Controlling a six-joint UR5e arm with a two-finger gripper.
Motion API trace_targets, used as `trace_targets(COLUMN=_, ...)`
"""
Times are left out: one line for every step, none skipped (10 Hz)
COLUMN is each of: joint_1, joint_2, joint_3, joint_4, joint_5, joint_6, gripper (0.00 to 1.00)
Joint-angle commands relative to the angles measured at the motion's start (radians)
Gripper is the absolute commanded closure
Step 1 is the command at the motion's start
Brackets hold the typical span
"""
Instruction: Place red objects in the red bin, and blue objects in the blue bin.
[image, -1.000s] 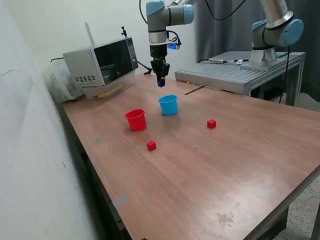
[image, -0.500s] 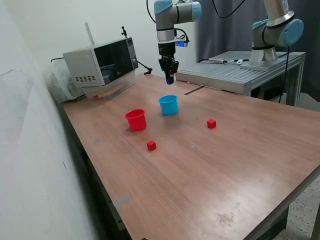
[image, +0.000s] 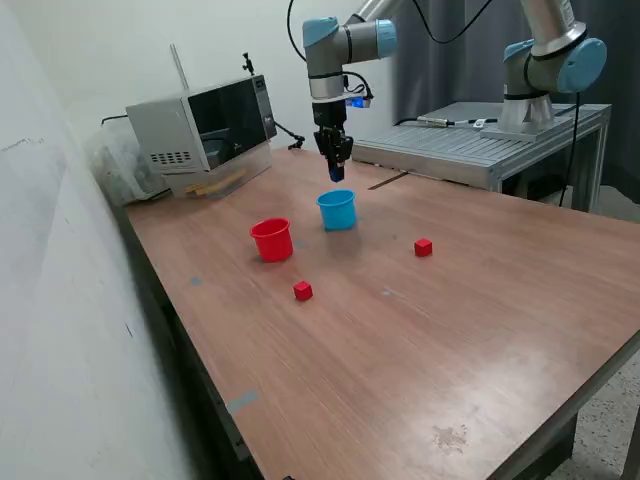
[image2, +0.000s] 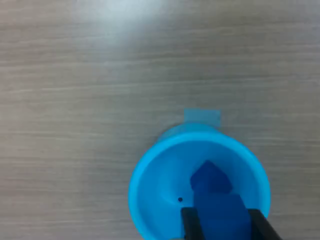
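small dark blue cube pinched in gripper over round, rimmed light blue cup

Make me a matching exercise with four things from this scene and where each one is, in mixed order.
Things:
1. blue cup
2. red cup
3. held blue cube
4. microwave

Places:
A. between the fingers, above a cup
B. at the far end of the table
C. right under the gripper, with a loose blue cube inside
D. on the exterior view's left of the other cup

Pairs: 1-C, 2-D, 3-A, 4-B
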Motion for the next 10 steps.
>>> trace_targets(joint_1=-0.001, joint_2=0.022, joint_3=-0.015, joint_4=-0.021, joint_5=0.0, joint_6=0.0, gripper=1.0)
trace_targets(joint_1=-0.001, joint_2=0.024, joint_3=-0.016, joint_4=-0.025, joint_5=0.0, joint_6=0.0, gripper=1.0)
trace_targets(joint_1=-0.001, joint_2=0.024, joint_3=-0.015, joint_4=-0.025, joint_5=0.0, joint_6=0.0, gripper=1.0)
trace_targets(joint_1=-0.001, joint_2=0.024, joint_3=-0.015, joint_4=-0.025, joint_5=0.0, joint_6=0.0, gripper=1.0)
trace_targets(joint_1=-0.001, joint_2=0.024, joint_3=-0.013, joint_4=-0.024, joint_5=0.0, joint_6=0.0, gripper=0.0)
trace_targets(joint_1=-0.001, joint_2=0.022, joint_3=-0.013, joint_4=-0.024, joint_5=0.0, joint_6=0.0, gripper=0.0)
trace_targets(joint_1=-0.001, joint_2=0.022, joint_3=-0.013, joint_4=-0.022, joint_5=0.0, joint_6=-0.002, gripper=0.0)
trace_targets(joint_1=-0.002, joint_2=0.019, joint_3=-0.013, joint_4=-0.019, joint_5=-0.003, joint_6=-0.006, gripper=0.0)
trace_targets(joint_1=-0.001, joint_2=0.004, joint_3=-0.012, joint_4=-0.018, joint_5=-0.005, joint_6=-0.009, gripper=0.0)
trace_targets(joint_1=0.013, joint_2=-0.043, joint_3=0.002, joint_4=-0.006, joint_5=-0.009, joint_6=-0.008, gripper=0.0)
